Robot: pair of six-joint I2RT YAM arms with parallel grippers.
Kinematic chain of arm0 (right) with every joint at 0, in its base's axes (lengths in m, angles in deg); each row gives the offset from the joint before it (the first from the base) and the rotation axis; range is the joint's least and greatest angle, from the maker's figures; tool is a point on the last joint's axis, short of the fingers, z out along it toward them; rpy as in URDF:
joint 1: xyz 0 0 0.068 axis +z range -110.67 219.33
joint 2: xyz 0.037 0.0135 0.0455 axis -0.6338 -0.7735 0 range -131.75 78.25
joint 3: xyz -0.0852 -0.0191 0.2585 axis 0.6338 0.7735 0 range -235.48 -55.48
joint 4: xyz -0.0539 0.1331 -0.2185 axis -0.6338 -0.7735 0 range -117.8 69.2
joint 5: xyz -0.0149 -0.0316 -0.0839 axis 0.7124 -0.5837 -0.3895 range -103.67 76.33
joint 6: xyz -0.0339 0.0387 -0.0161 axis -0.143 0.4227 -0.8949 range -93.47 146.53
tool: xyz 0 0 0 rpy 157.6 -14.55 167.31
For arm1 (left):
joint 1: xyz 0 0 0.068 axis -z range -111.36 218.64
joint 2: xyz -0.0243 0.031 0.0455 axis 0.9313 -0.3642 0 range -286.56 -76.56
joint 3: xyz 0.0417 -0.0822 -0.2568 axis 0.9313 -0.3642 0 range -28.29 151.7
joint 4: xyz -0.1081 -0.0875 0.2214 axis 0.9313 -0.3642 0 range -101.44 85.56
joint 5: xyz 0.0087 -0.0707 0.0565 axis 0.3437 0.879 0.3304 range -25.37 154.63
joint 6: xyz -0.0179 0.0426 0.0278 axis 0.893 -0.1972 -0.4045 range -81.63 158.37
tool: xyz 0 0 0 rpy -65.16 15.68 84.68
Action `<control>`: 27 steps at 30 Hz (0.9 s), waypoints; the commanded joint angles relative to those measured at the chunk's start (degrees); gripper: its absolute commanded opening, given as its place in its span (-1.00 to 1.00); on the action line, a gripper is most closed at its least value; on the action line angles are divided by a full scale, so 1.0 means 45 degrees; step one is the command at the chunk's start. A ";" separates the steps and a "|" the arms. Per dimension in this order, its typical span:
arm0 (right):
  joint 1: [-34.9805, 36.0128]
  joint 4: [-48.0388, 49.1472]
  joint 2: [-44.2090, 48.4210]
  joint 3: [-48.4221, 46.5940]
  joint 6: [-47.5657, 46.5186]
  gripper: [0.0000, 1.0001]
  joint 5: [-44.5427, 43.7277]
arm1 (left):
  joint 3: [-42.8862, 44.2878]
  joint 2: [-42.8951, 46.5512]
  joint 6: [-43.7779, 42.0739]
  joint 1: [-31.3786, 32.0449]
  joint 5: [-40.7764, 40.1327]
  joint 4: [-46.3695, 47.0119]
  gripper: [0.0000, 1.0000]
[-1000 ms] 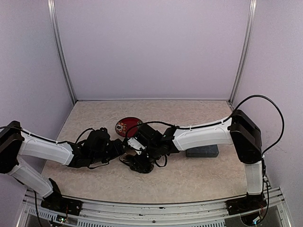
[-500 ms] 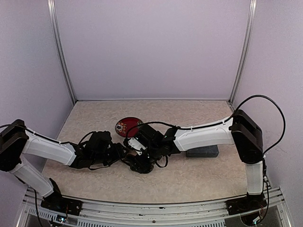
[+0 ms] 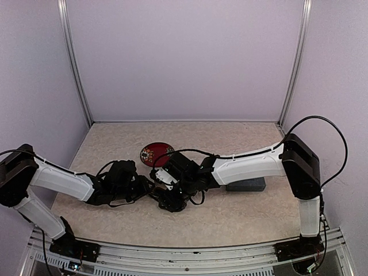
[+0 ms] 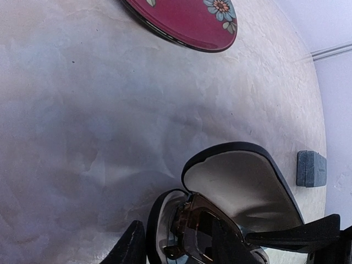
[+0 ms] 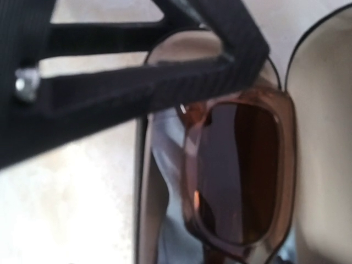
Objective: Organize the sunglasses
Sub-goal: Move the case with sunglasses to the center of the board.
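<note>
An open black case lies at mid-table, its pale-lined lid raised. The reddish-brown sunglasses rest in it on a light-blue cloth. In the right wrist view the brown lens fills the middle. My left gripper straddles the near end of the case and glasses with its jaws half narrowed. One finger is outside the rim and the other is over the lens. My right gripper hovers over the case, with one black finger under the lid. Its own jaws are not visible. The black-framed pair is out of view.
A red plate with flowers sits just behind the two grippers. A closed grey-blue case lies to the right under the right forearm. Purple walls enclose the table on three sides.
My left gripper has slid right up to the case end and its jaws have narrowed. The right arm has barely moved.
</note>
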 commanded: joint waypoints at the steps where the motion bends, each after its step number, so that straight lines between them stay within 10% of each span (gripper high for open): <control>1: 0.0220 0.0082 0.0489 0.0309 -0.0019 0.50 0.0133 | -0.0271 0.0036 -0.0067 -0.0030 0.0291 0.0386 -0.25; 27: 0.0240 -0.0045 0.0814 0.0470 -0.0075 0.54 -0.0171 | -0.1014 0.0801 0.0413 0.0835 -0.0488 -0.0054 -0.59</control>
